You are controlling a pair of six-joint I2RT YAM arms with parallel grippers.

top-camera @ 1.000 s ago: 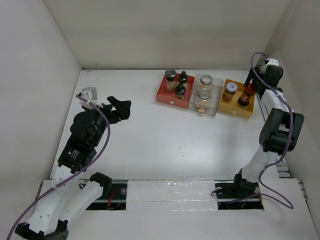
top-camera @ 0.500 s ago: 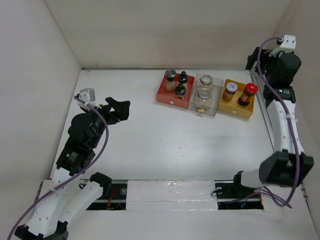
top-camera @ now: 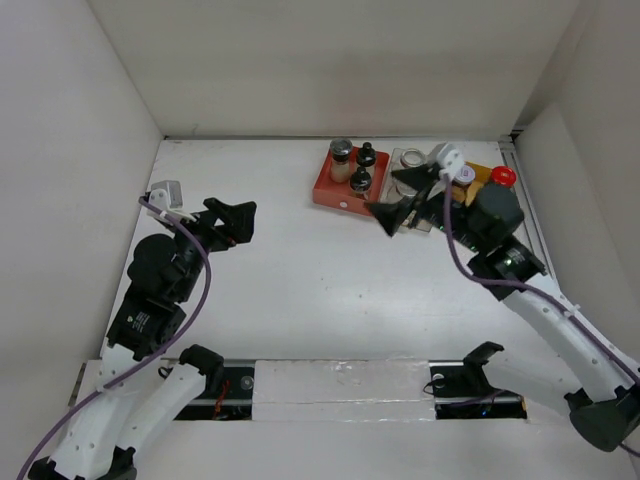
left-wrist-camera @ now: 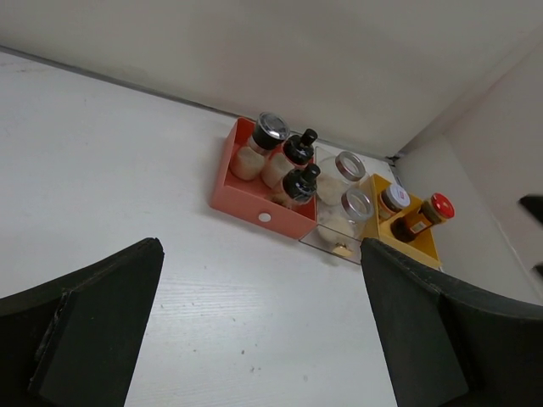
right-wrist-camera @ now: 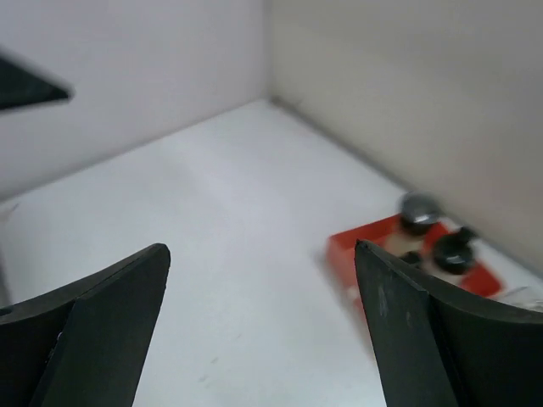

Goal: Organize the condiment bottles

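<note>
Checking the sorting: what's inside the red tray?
The red tray holds three jars: a grey-lidded shaker and two black-capped shakers. Its floor beneath them is hidden.

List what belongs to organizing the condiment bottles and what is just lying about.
Belongs to the job:
grey-lidded shaker
rear black-capped shaker
front black-capped shaker
rear clear glass jar
front clear glass jar
silver-lidded labelled jar
red-capped brown bottle

Just there, holding them:
red tray
clear tray
yellow tray

I see a red tray (left-wrist-camera: pixel 248 197), a clear tray (left-wrist-camera: pixel 329 239) and a yellow tray (left-wrist-camera: pixel 374 195) on a white table (left-wrist-camera: pixel 127 170). Black caps top two shakers (left-wrist-camera: pixel 297 153); the brown bottle (left-wrist-camera: pixel 417 222) has a red one.
</note>
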